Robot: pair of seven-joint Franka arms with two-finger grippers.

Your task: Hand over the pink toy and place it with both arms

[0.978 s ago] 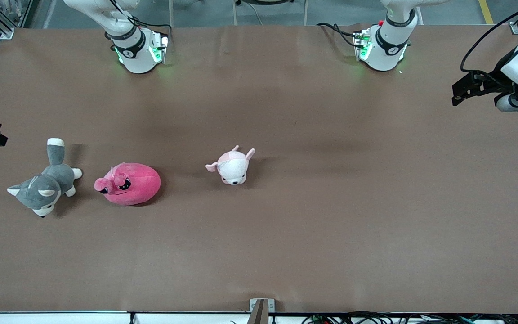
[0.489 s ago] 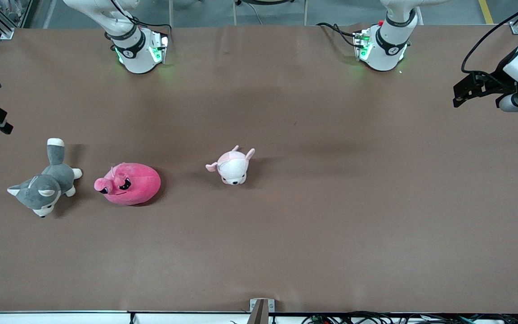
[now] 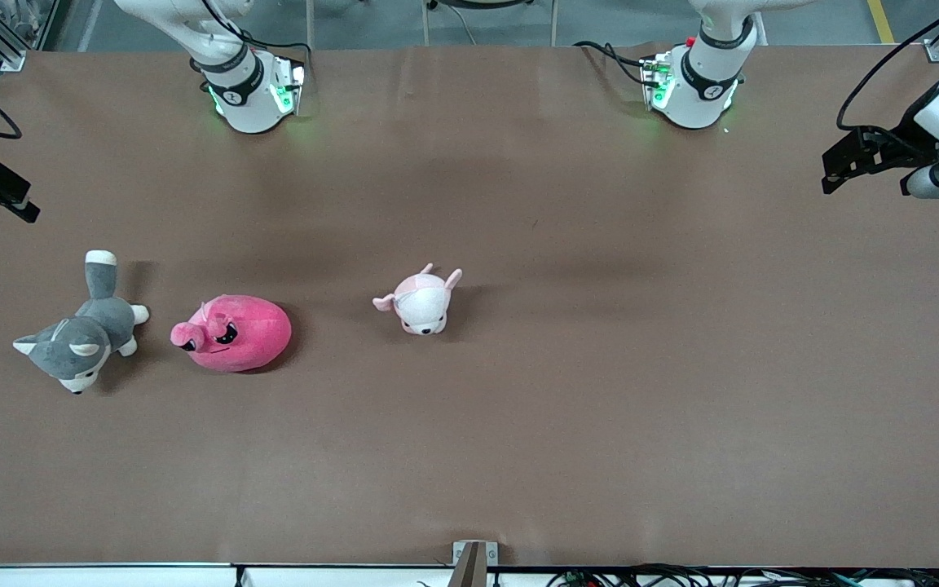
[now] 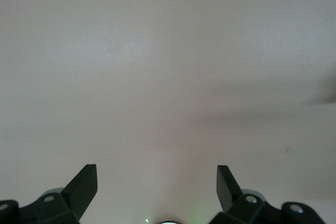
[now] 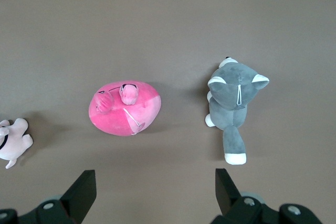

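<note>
The pink toy (image 3: 233,333), a round hot-pink plush with black eyes, lies on the brown table toward the right arm's end, between the grey dog and the small pale plush. It also shows in the right wrist view (image 5: 126,109). My right gripper (image 3: 5,191) hangs over the table's edge at the right arm's end, well apart from the toy. It is open and empty (image 5: 153,192). My left gripper (image 3: 832,167) hangs over bare table at the left arm's end, open and empty (image 4: 156,187).
A grey-and-white plush dog (image 3: 82,330) lies beside the pink toy toward the right arm's end and shows in the right wrist view (image 5: 231,103). A small pale pink-and-white plush (image 3: 421,302) lies near the table's middle (image 5: 13,142). The arm bases (image 3: 249,90) stand along the table's edge.
My right gripper has moved toward the robots' bases and a little inward over the table's end. My left gripper has hardly moved. The toys have not moved.
</note>
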